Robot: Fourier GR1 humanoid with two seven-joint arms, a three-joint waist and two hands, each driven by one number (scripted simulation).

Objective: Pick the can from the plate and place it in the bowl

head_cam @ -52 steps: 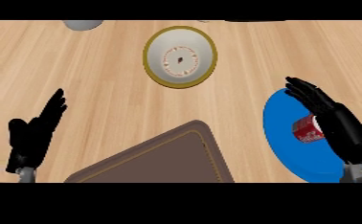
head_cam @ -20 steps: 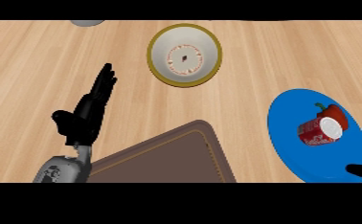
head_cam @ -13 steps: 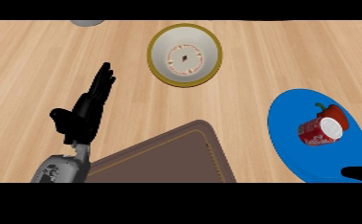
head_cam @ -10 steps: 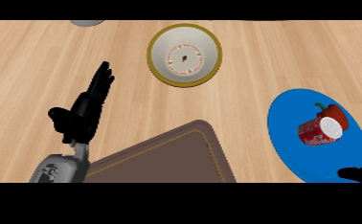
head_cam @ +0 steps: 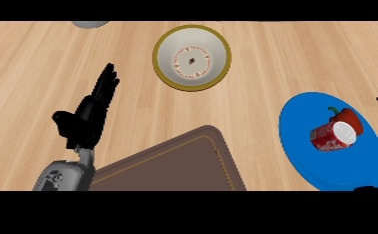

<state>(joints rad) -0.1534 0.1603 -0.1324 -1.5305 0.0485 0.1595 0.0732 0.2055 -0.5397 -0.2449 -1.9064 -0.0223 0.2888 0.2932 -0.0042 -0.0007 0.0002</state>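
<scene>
The can (head_cam: 334, 137) is red with a pale round end facing up toward us, lying on its side on the blue plate (head_cam: 303, 150) at the right of the wooden surface (head_cam: 59, 68). Just behind it on the plate sits a small red pepper (head_cam: 344, 116). The bowl (head_cam: 192, 57), white inside with a mustard rim, stands well apart from the plate, further back near the middle. The left hand (head_cam: 85, 114) hovers at the left with fingers straight, holding nothing. A brown board (head_cam: 173, 165) lies at the near edge. The right hand is almost out of sight
</scene>
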